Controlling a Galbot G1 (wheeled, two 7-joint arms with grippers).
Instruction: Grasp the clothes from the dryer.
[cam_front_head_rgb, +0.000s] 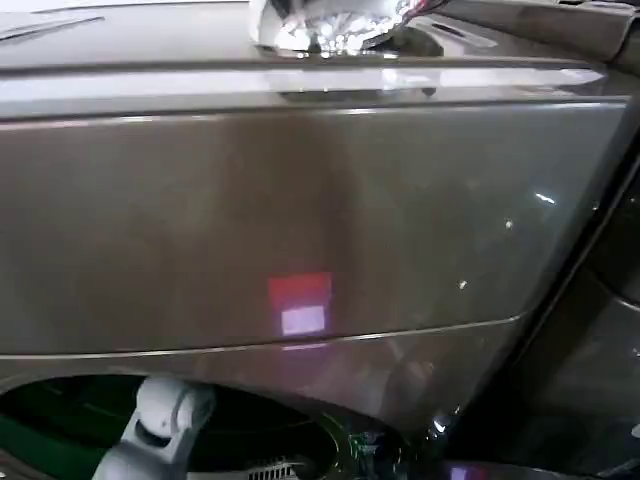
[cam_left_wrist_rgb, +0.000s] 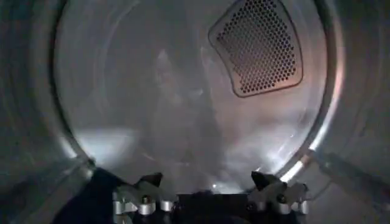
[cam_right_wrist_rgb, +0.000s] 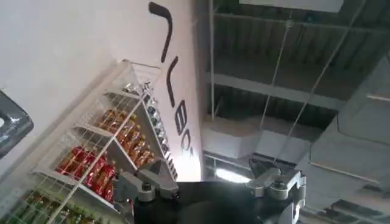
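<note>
Up close, the dryer (cam_front_head_rgb: 300, 220) spreads its bronze-grey front panel across nearly the whole head view, a red and white reflection glowing low on it and a shiny object (cam_front_head_rgb: 335, 25) lying on its top. Below the panel the porthole opens dark, and the white left arm (cam_front_head_rgb: 160, 425) reaches into it from below.

From the left wrist, the drum (cam_left_wrist_rgb: 152, 91) surrounds the camera: a round steel back wall with a perforated vent (cam_left_wrist_rgb: 259, 45) set in it, curved side walls on either hand. The left gripper (cam_left_wrist_rgb: 207, 185) sits inside the drum near its floor, fingers (cam_left_wrist_rgb: 268, 182) spread apart with nothing between them. Just beside one finger, a dark navy cloth (cam_left_wrist_rgb: 91, 198) lies against the drum wall near the floor.

The right gripper (cam_right_wrist_rgb: 210, 182) is parked outside, pointing up toward a ceiling and a white wall; its fingers (cam_right_wrist_rgb: 143, 182) are likewise spread and hold nothing. A wire shelf (cam_right_wrist_rgb: 103, 158) of bottles in several colours hangs on that wall.
</note>
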